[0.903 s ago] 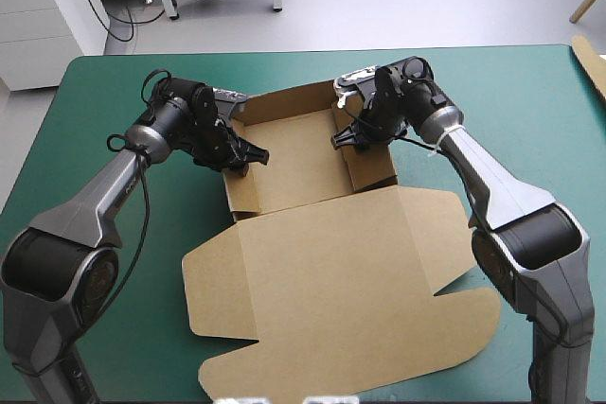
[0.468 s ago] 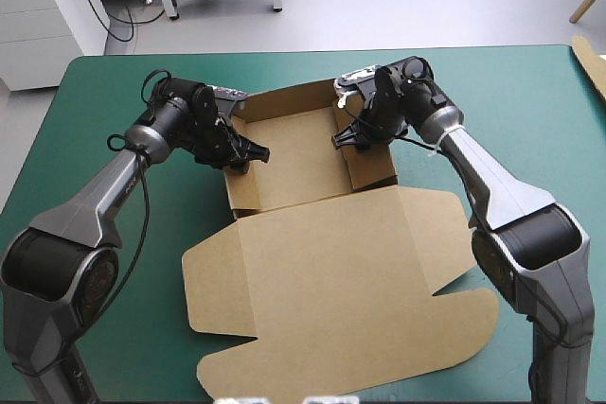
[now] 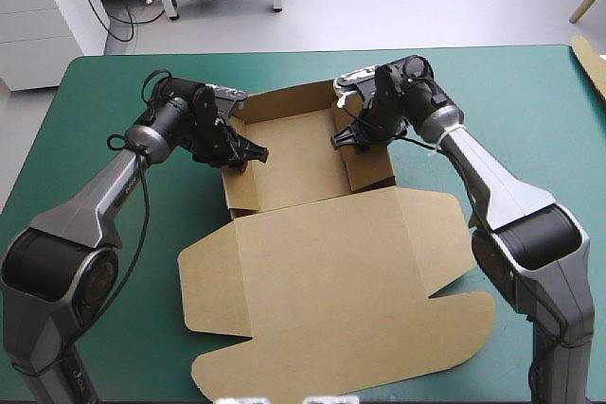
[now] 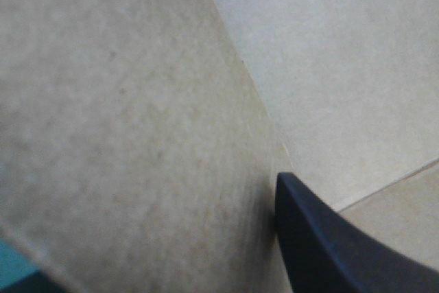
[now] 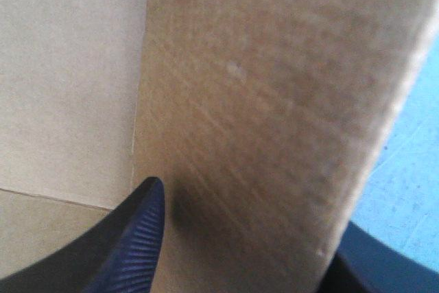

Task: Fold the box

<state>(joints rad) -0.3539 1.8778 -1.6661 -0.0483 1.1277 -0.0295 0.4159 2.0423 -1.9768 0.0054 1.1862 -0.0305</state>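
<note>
The brown box [image 3: 312, 262] lies in the middle of the teal-green cover, its tray part at the back with walls raised and the wide lid flat toward the front. My left gripper [image 3: 237, 151] is on the tray's left wall; in the left wrist view the gripper [image 4: 147, 231] has that wall [image 4: 137, 121] between its black fingers [image 4: 329, 238], part open. My right gripper [image 3: 348, 136] holds the right wall; the right wrist view shows the gripper [image 5: 247, 217] pinching the wall [image 5: 274, 101], one finger inside the tray and one outside.
Bare teal-green cover [image 3: 85, 139] lies to the left and right of the box. A pale strip of board [image 3: 592, 65] sticks in at the table's far right edge. The lid's front edge reaches close to the table's near edge.
The flat lid has slid a little to the left and its front edge has shifted slightly. Both grippers stay on the tray walls, the left one nudged slightly toward the back.
</note>
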